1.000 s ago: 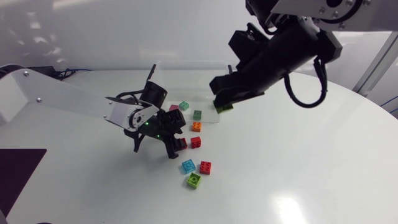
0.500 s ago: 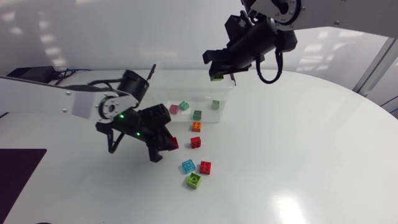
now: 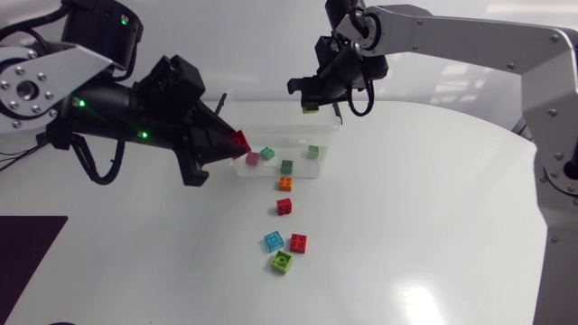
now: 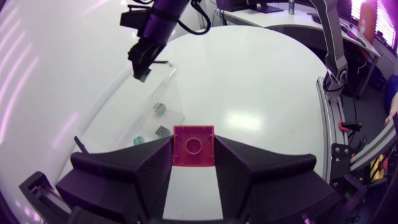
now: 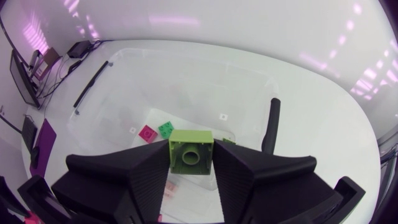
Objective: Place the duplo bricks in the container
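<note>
My left gripper (image 3: 233,144) is shut on a red brick (image 3: 240,139), held in the air at the left end of the clear container (image 3: 327,129). In the left wrist view the red brick (image 4: 193,146) sits squarely between the fingers. My right gripper (image 3: 312,101) hangs over the container's back right part, shut on a light green brick (image 3: 311,108). That green brick (image 5: 191,152) shows between its fingers, with the container's floor (image 5: 236,93) below. Pink (image 3: 253,159), teal (image 3: 267,153) and two green bricks (image 3: 286,166) lie in the container.
An orange brick (image 3: 284,183) lies just in front of the container. Nearer the front lie a red brick (image 3: 284,207), a blue one (image 3: 273,241), another red one (image 3: 298,243) and a green one (image 3: 282,262). A dark mat (image 3: 23,253) covers the table's left front corner.
My left arm has risen from the table with the red brick and swung up beside the container. My right arm has carried the green brick back over the container.
</note>
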Tool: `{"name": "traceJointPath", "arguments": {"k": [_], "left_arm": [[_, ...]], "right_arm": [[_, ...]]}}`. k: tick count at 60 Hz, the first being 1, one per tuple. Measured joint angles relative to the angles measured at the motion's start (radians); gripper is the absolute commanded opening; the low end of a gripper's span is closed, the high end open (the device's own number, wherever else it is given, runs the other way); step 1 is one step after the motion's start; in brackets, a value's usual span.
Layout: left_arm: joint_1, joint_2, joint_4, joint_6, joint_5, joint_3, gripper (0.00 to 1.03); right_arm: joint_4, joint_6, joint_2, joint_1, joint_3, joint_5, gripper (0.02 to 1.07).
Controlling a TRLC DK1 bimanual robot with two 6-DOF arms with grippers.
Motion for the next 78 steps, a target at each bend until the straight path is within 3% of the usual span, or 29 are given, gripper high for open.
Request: {"name": "traceJointPath", "arguments": {"k": [2, 13, 22, 33, 47, 51, 57, 61, 71, 78], "left_arm": [[0.002, 0.010, 0.009, -0.014, 0.000, 0.023, 0.26], [0.035, 0.146, 0.127, -0.116, -0.035, 0.193, 0.27], [0.067, 0.316, 0.239, -0.203, -0.126, 0.356, 0.27], [0.071, 0.546, 0.289, -0.274, -0.210, 0.558, 0.28], [0.097, 0.803, 0.280, -0.311, -0.299, 0.798, 0.29], [0.100, 0.846, 0.269, -0.319, -0.314, 0.848, 0.40], [0.102, 0.905, 0.242, -0.326, -0.321, 0.926, 0.69], [0.102, 0.919, 0.233, -0.327, -0.324, 0.943, 0.82], [0.101, 0.912, 0.198, -0.326, -0.324, 0.939, 0.87], [0.101, 0.817, 0.187, -0.325, -0.309, 0.817, 0.87]], "right_arm": [[-0.015, -0.001, 0.015, 0.001, 0.020, 0.015, 1.02], [-0.059, -0.021, -0.004, 0.001, -0.002, 0.039, 1.02], [-0.053, -0.081, -0.222, 0.029, -0.257, 0.034, 1.02], [-0.029, -0.134, -0.504, 0.126, -0.577, 0.030, 1.02], [0.034, -0.221, -0.575, 0.190, -0.916, -0.021, 1.02], [0.059, -0.252, -0.562, 0.190, -0.956, -0.039, 1.02], [0.119, -0.296, -0.516, 0.197, -0.978, -0.042, 1.02], [0.146, -0.325, -0.467, 0.208, -0.978, -0.042, 1.02], [0.179, -0.392, -0.349, 0.238, -0.974, -0.041, 1.02], [0.192, -0.422, -0.286, 0.245, -0.961, -0.042, 1.00]]}}
